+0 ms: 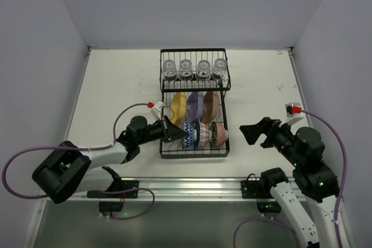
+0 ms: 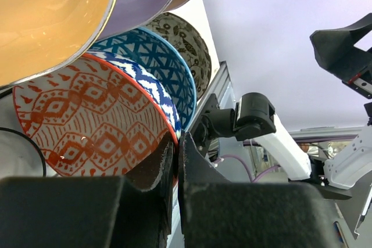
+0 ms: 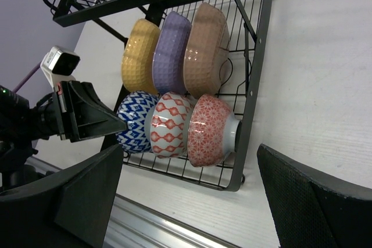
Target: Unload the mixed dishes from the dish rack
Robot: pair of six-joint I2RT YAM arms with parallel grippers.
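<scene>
Left gripper point(image 2: 176, 149) is clamped on the blue zigzag bowl's point(image 2: 87, 120) rim, near-left corner of the rack point(image 3: 254, 85). We'd lift slowly, clearing the neighbouring bowl point(image 3: 168, 126) and the yellow plate point(image 3: 138, 56).

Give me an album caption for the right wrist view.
Left fingers pinch the rim of the blue bowl in the dish rack.

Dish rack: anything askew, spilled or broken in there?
Nothing stands out: glass cups sit in a row up top, plates and bowls stand on edge below, and the left gripper pinches the blue bowl rim.
</scene>
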